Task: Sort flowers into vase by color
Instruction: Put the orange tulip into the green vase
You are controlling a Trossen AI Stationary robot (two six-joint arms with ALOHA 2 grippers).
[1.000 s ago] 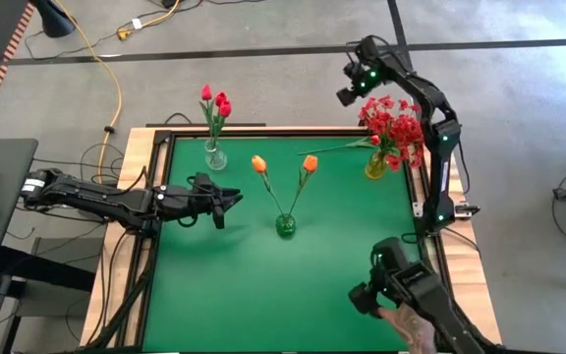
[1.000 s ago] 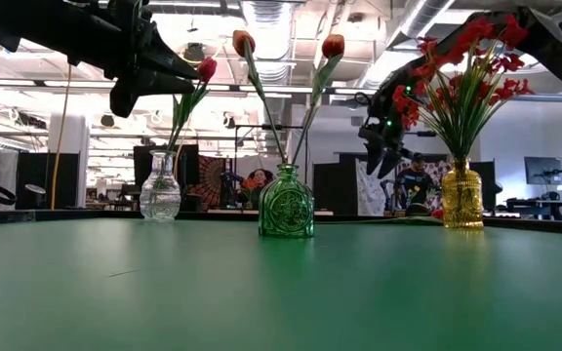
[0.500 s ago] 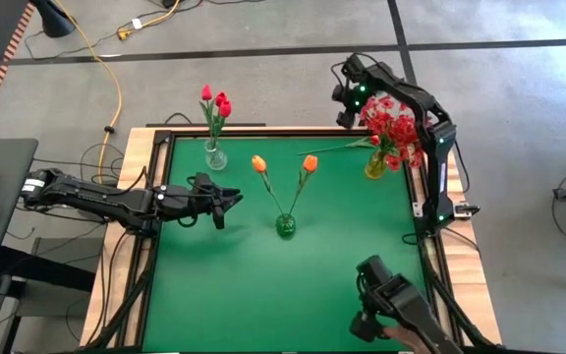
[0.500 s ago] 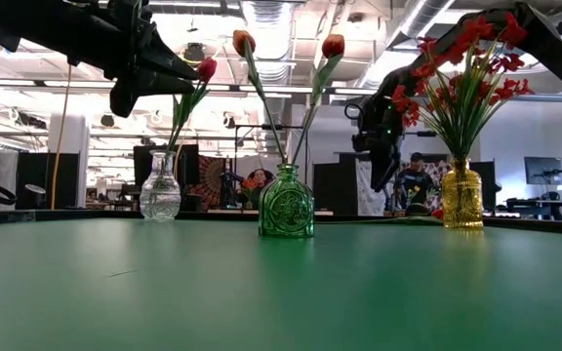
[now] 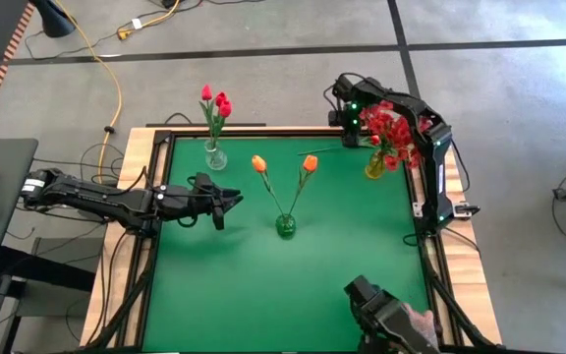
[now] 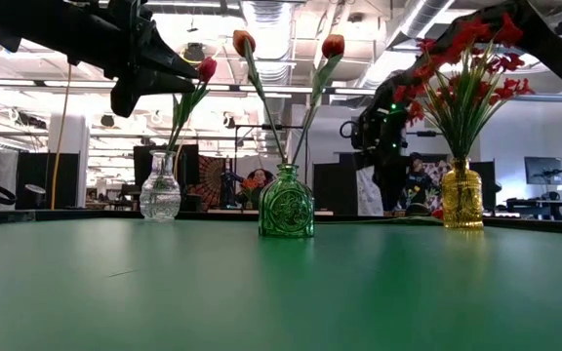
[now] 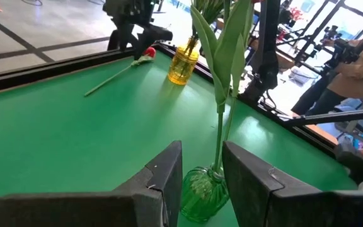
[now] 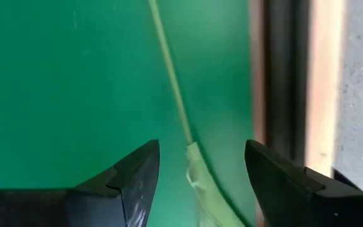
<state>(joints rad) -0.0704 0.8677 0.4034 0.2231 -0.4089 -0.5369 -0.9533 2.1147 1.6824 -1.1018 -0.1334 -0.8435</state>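
Observation:
A loose red-headed flower lies flat on the green table near its far edge, thin stem (image 5: 324,149) toward the left and head (image 7: 148,52) beside the yellow vase (image 5: 375,165) of red sprays (image 5: 395,128). My right gripper (image 5: 346,110) hangs open above that flower, and its wrist view shows the stem (image 8: 169,82) and a leaf (image 8: 197,183) between the fingers (image 8: 200,151), untouched. Two orange tulips (image 5: 258,163) stand in the green vase (image 5: 285,225). Red tulips (image 5: 216,102) stand in the clear vase (image 5: 214,156). My left gripper (image 5: 232,200) waits open, left of the green vase (image 7: 201,192).
A person's hand holding a dark device (image 5: 393,320) reaches over the table's near right edge. The wooden rim (image 8: 323,82) runs close beside the loose flower. Bare green table (image 5: 224,275) lies between the vases and the near edge.
My right gripper has moved from beyond the far edge toward the table's left and near side, over the loose flower, and has tipped downward. The dark device with the hand at the near edge has slid left and lower in the high view.

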